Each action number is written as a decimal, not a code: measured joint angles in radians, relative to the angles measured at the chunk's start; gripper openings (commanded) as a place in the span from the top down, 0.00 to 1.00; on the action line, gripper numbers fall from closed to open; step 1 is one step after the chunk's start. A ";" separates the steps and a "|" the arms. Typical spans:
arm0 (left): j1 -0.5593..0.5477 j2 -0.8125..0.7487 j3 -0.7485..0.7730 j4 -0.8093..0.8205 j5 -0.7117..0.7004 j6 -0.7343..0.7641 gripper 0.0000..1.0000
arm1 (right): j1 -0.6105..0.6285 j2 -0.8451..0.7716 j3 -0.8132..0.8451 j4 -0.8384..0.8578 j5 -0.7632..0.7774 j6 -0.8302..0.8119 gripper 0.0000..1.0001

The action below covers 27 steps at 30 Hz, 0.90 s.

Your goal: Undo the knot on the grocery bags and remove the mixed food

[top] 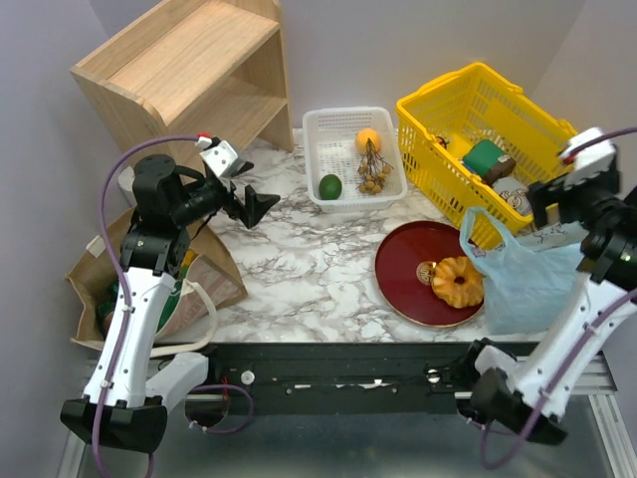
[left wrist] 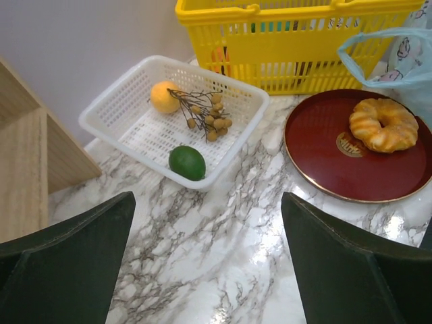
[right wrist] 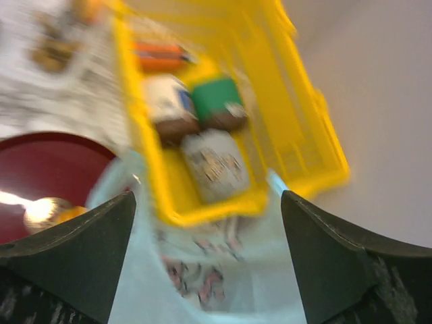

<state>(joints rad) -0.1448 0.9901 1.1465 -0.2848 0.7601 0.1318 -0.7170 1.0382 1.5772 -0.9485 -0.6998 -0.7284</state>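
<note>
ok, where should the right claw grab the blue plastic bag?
Grip the handle loop of the blue plastic bag: it stands up open at the bag's top, beside the yellow basket, while the body lies slack. Come from above with the right claw, which is open, and close across the thin strap.

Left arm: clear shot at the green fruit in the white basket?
Probably yes. The left gripper is open and empty, facing the green fruit by the white basket's near rim; only bare marble and the basket's low side lie between.
</note>
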 measured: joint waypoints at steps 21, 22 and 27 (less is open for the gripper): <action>-0.002 -0.110 -0.013 -0.189 -0.136 0.095 0.01 | 0.204 0.156 -0.566 -0.219 0.344 -0.222 1.00; -0.002 -0.104 0.002 -0.202 -0.149 0.096 0.01 | 0.203 0.150 -0.573 -0.201 0.379 -0.224 1.00; -0.002 -0.047 0.167 -0.310 -0.224 0.145 0.01 | 0.211 0.123 -0.585 -0.170 0.459 -0.243 0.97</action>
<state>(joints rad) -0.1463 0.9432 1.3140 -0.5945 0.5358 0.2768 -0.5064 1.1610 0.9924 -1.1187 -0.2405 -0.9714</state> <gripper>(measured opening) 0.985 0.008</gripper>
